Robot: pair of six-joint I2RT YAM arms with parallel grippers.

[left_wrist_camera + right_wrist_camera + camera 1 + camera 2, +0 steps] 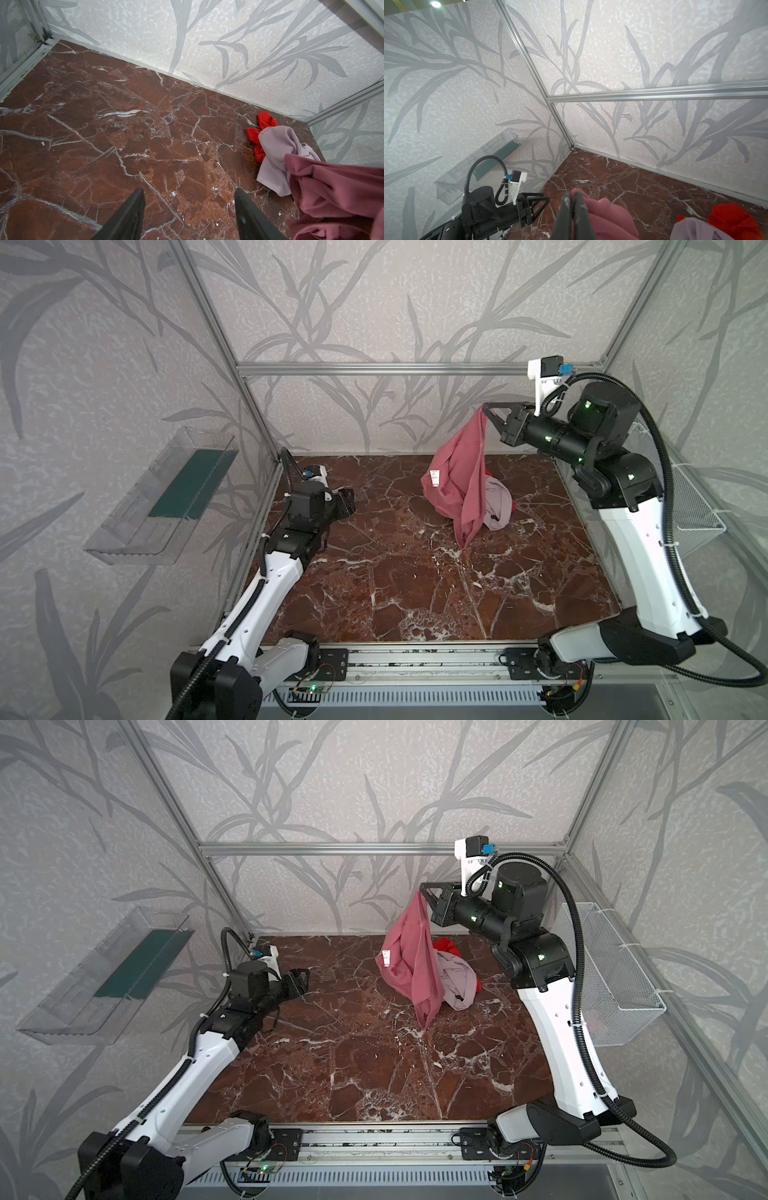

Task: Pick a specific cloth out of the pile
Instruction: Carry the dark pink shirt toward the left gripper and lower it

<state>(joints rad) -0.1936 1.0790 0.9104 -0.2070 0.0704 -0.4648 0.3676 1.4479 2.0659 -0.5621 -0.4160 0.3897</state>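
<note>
- While the right arm is raised toward the back wall, the right gripper (484, 407) has its jaws pressed together on a top corner of the cloth (453, 477). In the right wrist view the two fingers pinch the rose fabric with no gap between them.
- From that pinch the dusty rose cloth hangs down in a long fold, its upper part well clear of the table. A small white tag (434, 479) shows on its left side.
- Its lowest tip comes down close to the marble table (415, 593); I cannot tell whether it touches.
- Just behind and to the right of the hanging cloth, the pile (459, 979) sits on the table. It is a pale lilac cloth (276, 149), bunched up, with a bright red cloth (266, 122) poking out from under it on the far side.
- Over on the left, the left gripper (348, 501) hovers low above bare marble, jaws partly apart and nothing between them, well apart from the pile.
- A clear tray (166, 497) is fixed on the left wall, and a wire basket (615, 977) on the right wall.
</note>
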